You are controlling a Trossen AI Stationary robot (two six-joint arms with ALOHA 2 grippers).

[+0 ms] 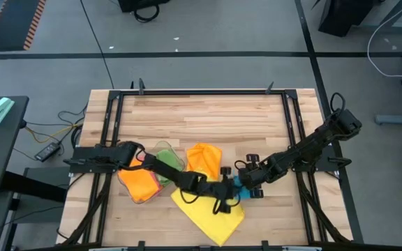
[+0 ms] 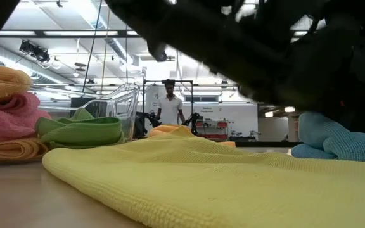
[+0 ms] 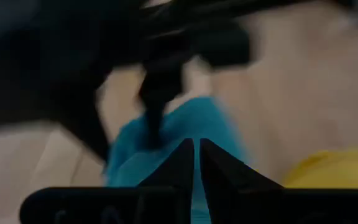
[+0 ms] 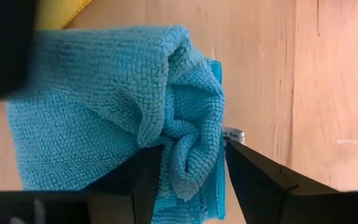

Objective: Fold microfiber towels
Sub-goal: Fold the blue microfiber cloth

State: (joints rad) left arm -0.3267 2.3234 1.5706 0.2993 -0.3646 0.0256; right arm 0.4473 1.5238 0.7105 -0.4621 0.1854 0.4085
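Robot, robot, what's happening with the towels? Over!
Left gripper shut, at blue towel. Right gripper open, fingers either side of its bunched fold. Yellow towel spread out. Nothing in the way.

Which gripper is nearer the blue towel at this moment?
Right, narrowly. The right gripper sits at the blue towel, its open fingers on either side of a bunched fold. The left gripper, fingers shut, is beside the towel, over the yellow towel.
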